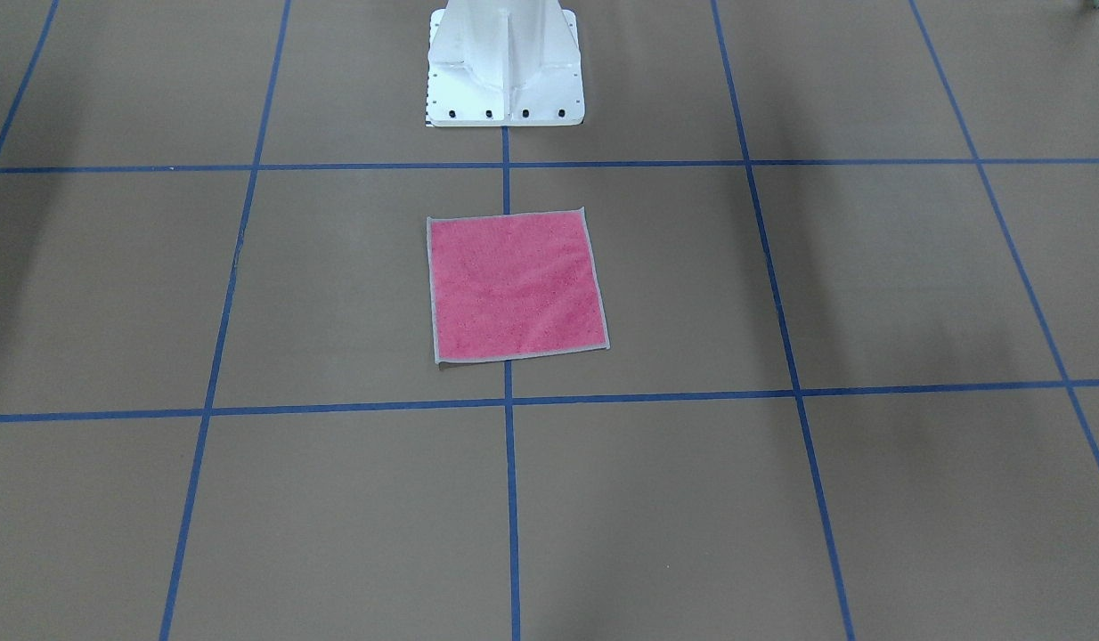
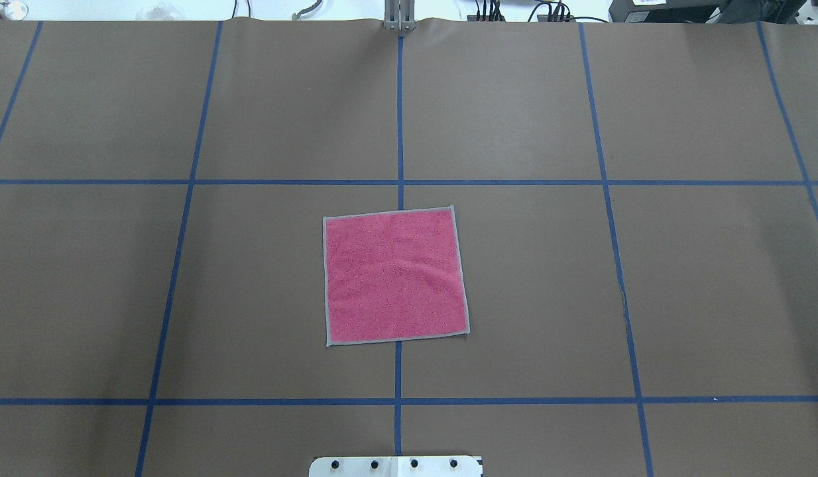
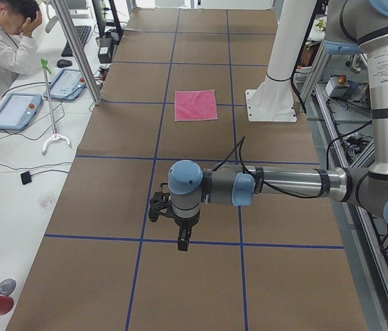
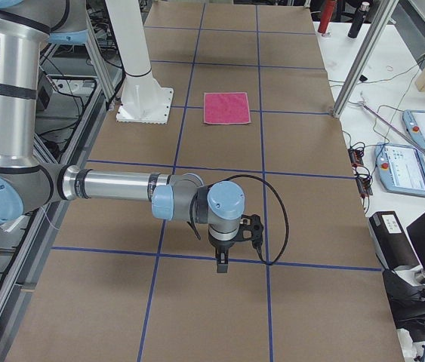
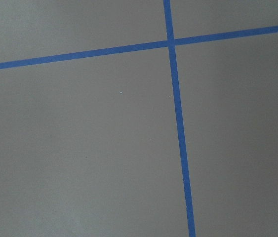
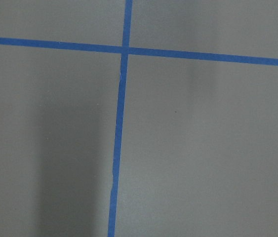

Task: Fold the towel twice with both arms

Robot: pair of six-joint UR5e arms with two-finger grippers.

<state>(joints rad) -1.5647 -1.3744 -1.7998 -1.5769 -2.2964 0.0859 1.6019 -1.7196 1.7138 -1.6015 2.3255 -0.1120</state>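
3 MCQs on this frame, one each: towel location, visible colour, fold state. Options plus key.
1. Where is the towel?
A. On the table, lying across the centre blue tape line, in front of the white pedestal base
B. Draped over the pedestal base
C. At a table corner

2. Which colour faces up?
A. Dark grey
B. Pink
C. Blue

3. What is its fold state?
A. Folded once
B. Folded twice
C. Spread flat, not yet folded

Key:
1 A: in the overhead view the tape line runs under the towel's middle, and the base sits just beyond its near edge.
2 B: the whole upper face is pink inside a light grey edging.
3 C: it shows as a full square with all four edges on the table and no doubled layer.
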